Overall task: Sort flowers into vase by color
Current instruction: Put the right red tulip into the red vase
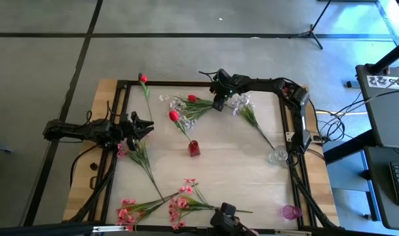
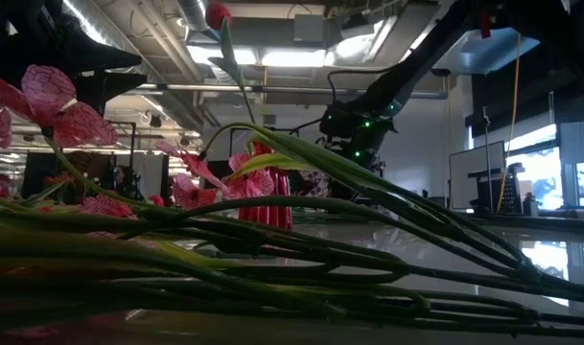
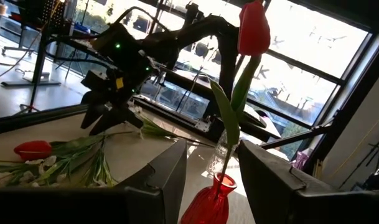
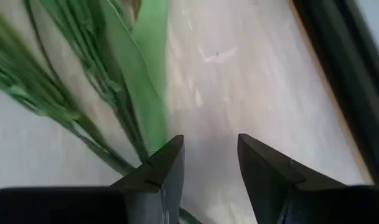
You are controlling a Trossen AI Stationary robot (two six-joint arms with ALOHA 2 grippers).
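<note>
The right gripper point(image 1: 218, 103) hangs at the table's point(image 1: 238, 164) far side, right over the stems of a lying red tulip point(image 1: 192, 98), beside a whitish sprig point(image 1: 242, 103). A red vase point(image 1: 194, 148) stands mid-table holding one red bloom point(image 1: 174, 115). The left gripper point(image 1: 149, 127) waits at the left edge. Pink sprays point(image 1: 179, 200) lie along the near edge (a clear vase point(image 1: 277, 156) and a pink vase point(image 1: 290, 212) stand at the right).

A red vase point(image 1: 194, 149) at the frame's middle holds a red tulip point(image 1: 174, 116) on a green stem. Pink blossom sprays point(image 1: 176, 204) with green leaves lie at the lower middle, whitish sprigs point(image 1: 241, 101) at the upper right. The desk point(image 1: 238, 164) is pale with a black frame. A pink vase point(image 1: 290, 212) stands lower right.
</note>
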